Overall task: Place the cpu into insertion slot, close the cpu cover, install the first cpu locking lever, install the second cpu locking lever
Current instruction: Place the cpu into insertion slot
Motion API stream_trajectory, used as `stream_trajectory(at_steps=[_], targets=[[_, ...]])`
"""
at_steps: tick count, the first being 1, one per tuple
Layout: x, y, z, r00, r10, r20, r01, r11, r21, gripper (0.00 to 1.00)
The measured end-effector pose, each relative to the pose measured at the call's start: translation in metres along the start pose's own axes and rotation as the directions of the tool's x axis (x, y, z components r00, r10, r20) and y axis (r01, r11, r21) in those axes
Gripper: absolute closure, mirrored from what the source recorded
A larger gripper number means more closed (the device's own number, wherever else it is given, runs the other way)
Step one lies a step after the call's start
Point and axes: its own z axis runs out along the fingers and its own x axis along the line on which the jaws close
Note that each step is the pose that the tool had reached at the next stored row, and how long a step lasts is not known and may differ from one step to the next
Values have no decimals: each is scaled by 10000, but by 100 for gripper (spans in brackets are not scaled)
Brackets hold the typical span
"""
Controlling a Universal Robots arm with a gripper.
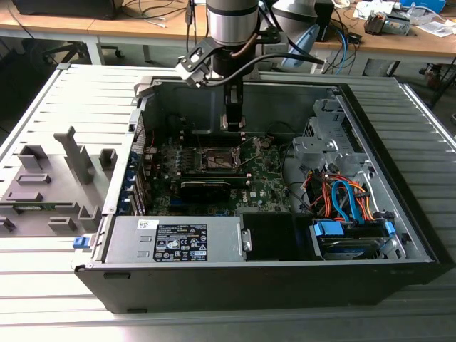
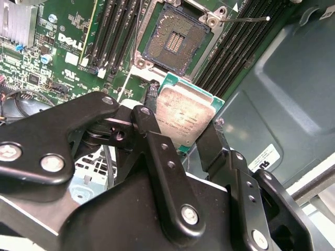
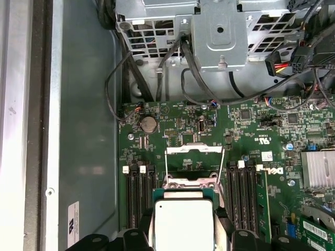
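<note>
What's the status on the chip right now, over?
End effector shut on small square silver-topped green-edged cpu, held above green motherboard. Dark square socket open, empty. Nothing seen between them.

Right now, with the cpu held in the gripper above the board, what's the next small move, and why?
Probably ease the cpu across until it sits squarely over the open socket. The gripper is shut on the cpu's edges, the socket's contacts lie bare, and in the second wrist view the cpu hangs apart from the socket, seemingly short of it.
</note>
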Motion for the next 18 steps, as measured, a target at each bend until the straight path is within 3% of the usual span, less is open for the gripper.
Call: stream_trajectory(at_steps=[5,7,18], targets=[[-1,0,1,9999,-110,-8,110,9999,3,46],[-4,-14,158,9999,-110,-9,110,9999,3,46],[-2,-25,162,9999,-145,-12,145,9999,4,46]])
